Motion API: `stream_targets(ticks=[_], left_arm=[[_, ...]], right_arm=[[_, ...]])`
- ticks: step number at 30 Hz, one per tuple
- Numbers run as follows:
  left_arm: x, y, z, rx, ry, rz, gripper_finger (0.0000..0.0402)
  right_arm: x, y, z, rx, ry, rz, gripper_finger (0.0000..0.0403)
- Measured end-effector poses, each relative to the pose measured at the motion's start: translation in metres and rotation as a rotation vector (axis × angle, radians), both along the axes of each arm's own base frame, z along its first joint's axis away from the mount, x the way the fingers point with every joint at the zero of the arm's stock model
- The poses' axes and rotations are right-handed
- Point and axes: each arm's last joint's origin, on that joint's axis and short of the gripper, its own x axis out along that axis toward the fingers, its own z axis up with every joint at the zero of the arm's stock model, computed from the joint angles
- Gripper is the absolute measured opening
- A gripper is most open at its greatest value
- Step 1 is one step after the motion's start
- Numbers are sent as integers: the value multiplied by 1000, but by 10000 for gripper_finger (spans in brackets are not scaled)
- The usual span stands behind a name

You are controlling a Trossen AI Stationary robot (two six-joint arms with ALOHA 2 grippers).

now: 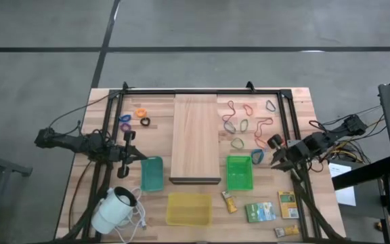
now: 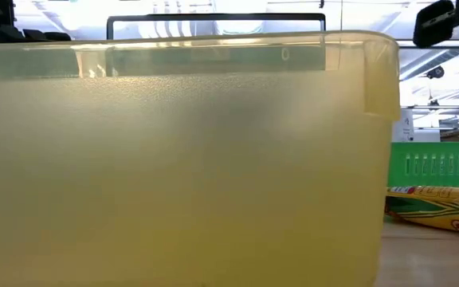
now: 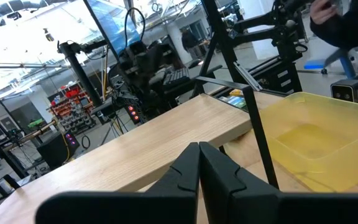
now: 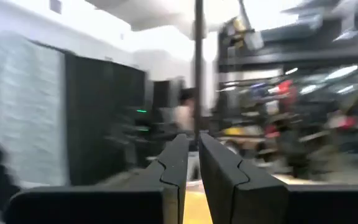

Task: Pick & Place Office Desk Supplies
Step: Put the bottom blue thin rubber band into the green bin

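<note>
Both arms hover clear of the wooden worktop (image 1: 296, 102), jaws clenched on nothing: left gripper (image 1: 128, 153) by the teal plastic bin (image 1: 152, 173), right gripper (image 1: 277, 156) beside the loose coloured rubber-band loops (image 1: 246, 125). A clean pick likely means opening wide and descending squarely over one loop.

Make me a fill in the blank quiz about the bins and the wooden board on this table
The wooden board lies between the teal bin and the ____ bin.
The bin nearest the white corded device is ____.
In front of the board's near end sits the ____ bin.
The rubber bands lie on the board's ____ side.

Missing words: green; teal; yellow; right
</note>
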Motion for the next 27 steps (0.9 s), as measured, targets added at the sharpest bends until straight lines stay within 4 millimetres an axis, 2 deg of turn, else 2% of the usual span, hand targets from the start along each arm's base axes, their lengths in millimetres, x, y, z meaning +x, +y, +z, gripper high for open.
stream_targets(ticks=[3,5,13,17,20,27], left_arm=[[0,0,0,0,0,0,12],[0,0,0,0,0,0,12],[0,0,0,0,0,0,12],[0,0,0,0,0,0,12],[0,0,0,0,0,0,12],[0,0,0,0,0,-1,12]], right_arm=[[2,-3,-1,-78,-18,-162,38],[1,-5,1,-99,-39,-207,38],[-3,-6,16,-123,-224,-261,38],[-2,-6,16,-128,-229,-264,38],[-1,-5,18,-197,-247,-295,38],[6,-2,44,-250,-255,-315,38]])
